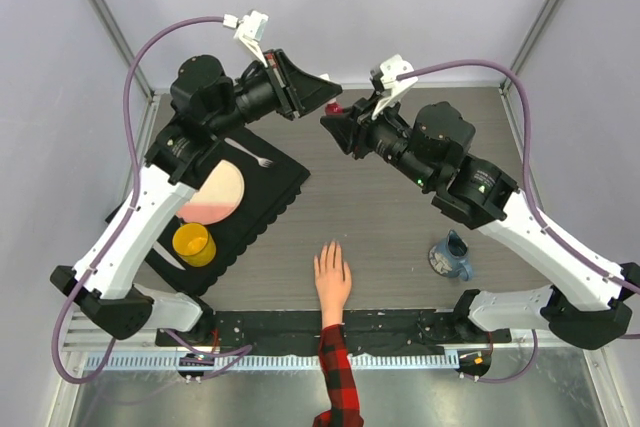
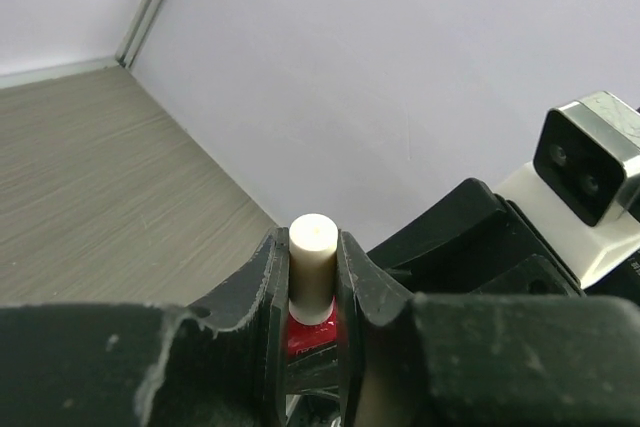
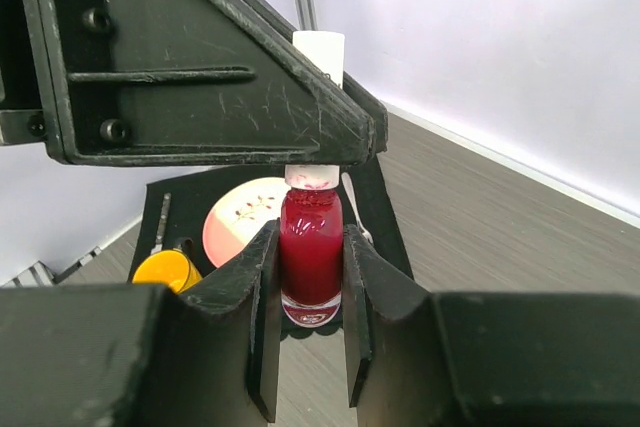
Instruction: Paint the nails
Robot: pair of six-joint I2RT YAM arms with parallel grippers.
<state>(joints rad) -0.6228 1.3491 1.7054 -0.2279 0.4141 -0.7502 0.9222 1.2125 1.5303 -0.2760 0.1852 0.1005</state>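
Observation:
The small red polish bottle (image 3: pixel 311 247) is held upright above the table at the back middle, with my right gripper (image 3: pixel 310 237) shut on its glass body. My left gripper (image 2: pixel 311 252) is shut on the bottle's white cap (image 2: pixel 311 257), coming in from the other side. In the top view the two grippers meet tip to tip around the bottle (image 1: pixel 333 107). A pale hand (image 1: pixel 333 282) with a red-and-black plaid sleeve (image 1: pixel 338 377) lies flat near the front edge, fingers pointing away. Its nails (image 1: pixel 326 248) are too small to make out.
A black mat (image 1: pixel 270 192) at the left carries a pink plate (image 1: pixel 215 195), a fork (image 1: pixel 262 160) and a yellow cup (image 1: pixel 193 244). A blue-grey mug (image 1: pixel 450 257) stands at the front right. Pale walls close the back and sides.

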